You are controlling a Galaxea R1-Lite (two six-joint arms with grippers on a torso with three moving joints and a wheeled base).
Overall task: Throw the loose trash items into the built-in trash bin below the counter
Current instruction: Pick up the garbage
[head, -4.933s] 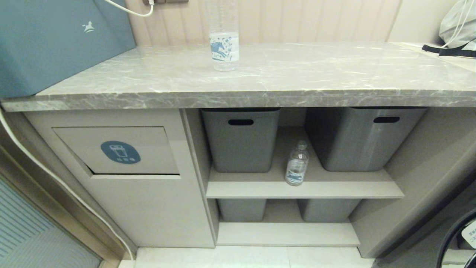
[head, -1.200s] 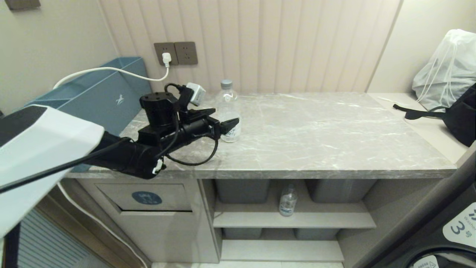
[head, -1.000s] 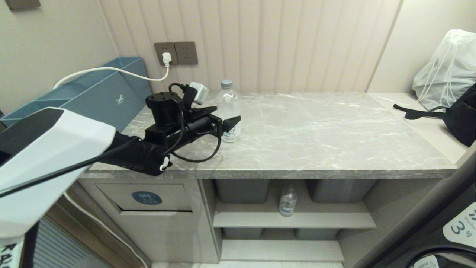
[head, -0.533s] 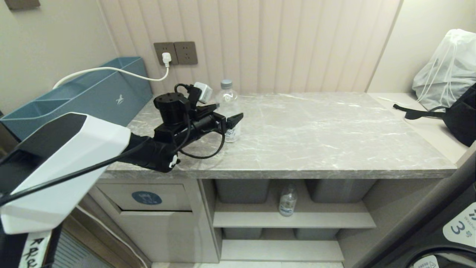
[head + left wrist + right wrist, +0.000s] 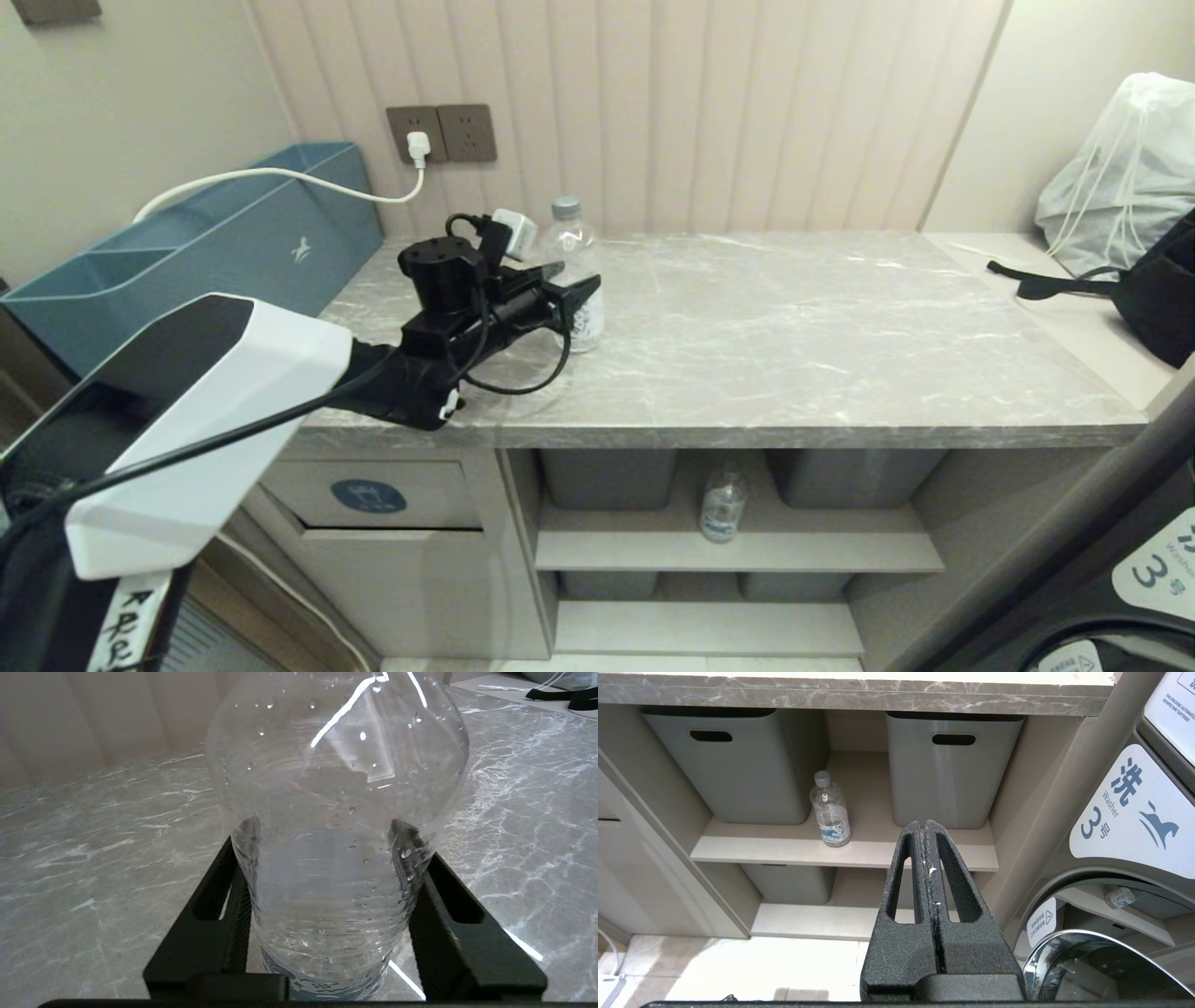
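Clear bottle upright on counter, left gripper fingers pinching it; right gripper fingers together.

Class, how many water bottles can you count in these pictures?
2. One bottle stands on the counter between the left end effector's fingers; the other stands on the shelf between grey tubs.

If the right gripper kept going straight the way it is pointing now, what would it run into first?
Probably the right-hand grey tub on the upper shelf, or that shelf's front edge; depth is unclear. The right gripper is shut, and the shelf bottle stands off its line.
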